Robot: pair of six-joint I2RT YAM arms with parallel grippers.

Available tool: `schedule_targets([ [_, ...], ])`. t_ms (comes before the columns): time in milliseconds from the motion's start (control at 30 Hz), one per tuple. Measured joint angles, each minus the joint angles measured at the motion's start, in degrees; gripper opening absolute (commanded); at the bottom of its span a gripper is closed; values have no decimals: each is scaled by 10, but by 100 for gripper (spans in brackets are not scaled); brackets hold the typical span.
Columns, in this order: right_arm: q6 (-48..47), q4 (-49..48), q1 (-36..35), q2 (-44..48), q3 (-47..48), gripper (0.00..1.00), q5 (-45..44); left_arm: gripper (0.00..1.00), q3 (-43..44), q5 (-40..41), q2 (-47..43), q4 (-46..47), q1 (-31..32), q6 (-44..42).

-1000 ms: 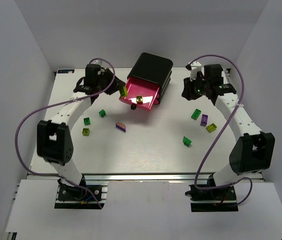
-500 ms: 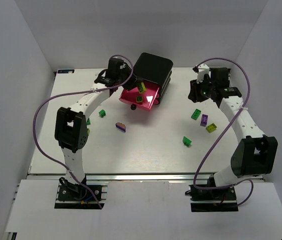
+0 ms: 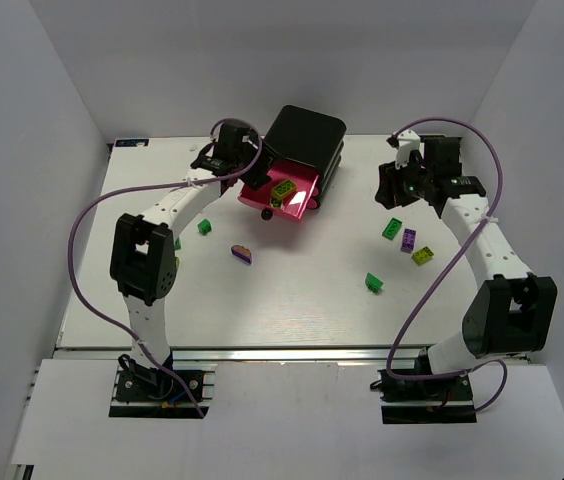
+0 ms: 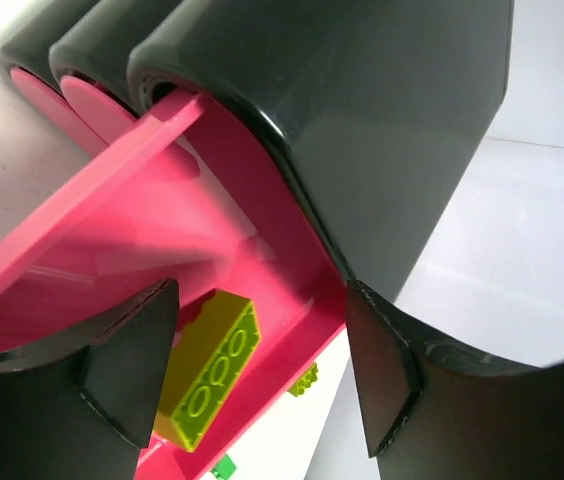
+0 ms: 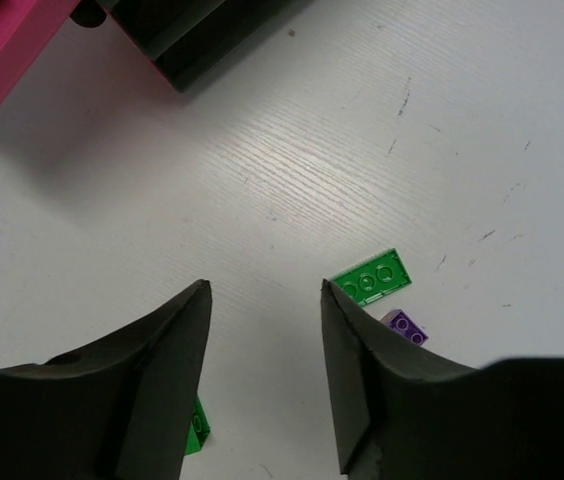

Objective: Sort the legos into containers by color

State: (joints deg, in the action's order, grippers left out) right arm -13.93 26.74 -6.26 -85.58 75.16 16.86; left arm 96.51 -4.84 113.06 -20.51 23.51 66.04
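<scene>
lego (image 4: 212, 370) lies in open drawer (image 4: 112, 215), seemingly loose

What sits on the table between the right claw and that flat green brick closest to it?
Nothing: the right wrist view shows only bare white table between the open right gripper and the green brick. A purple brick lies just beyond.
</scene>
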Motion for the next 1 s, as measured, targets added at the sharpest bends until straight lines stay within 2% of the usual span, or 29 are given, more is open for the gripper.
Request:
schedule_targets([
  [100, -11, 8, 4, 5, -4, 61, 10, 78, 11, 0, 0, -1, 2, 3],
  [267, -52, 45, 19, 9, -7, 60, 22, 72, 35, 3, -3, 0, 1, -7],
  [367, -72, 83, 33, 8, -14, 61, 5, 54, 31, 13, -21, -9, -2, -28],
  [400, -77, 94, 39, 8, -20, 62, -1, 41, 22, 19, -34, -10, -4, -38],
  [467, -84, 109, 53, 8, -40, 64, -14, 35, -17, 36, -79, -13, -9, -61],
  [533, -89, 122, 72, 8, -64, 68, -26, 40, -73, 52, -143, -24, -17, -82],
  [600, -90, 138, 90, 4, -78, 74, -36, 57, -128, 70, -213, -37, -25, -97],
  [633, -91, 145, 98, -1, -80, 76, -40, 72, -159, 79, -250, -42, -30, -100],
  [700, -95, 150, 110, -15, -80, 80, -47, 81, -214, 96, -314, -63, -39, -106],
  [833, -121, 147, 119, -38, -94, 87, -56, 84, -317, 123, -387, -96, -55, -110],
  [1000, -156, 133, 119, -80, -109, 89, -80, 90, -403, 142, -395, -146, -70, -112],
])
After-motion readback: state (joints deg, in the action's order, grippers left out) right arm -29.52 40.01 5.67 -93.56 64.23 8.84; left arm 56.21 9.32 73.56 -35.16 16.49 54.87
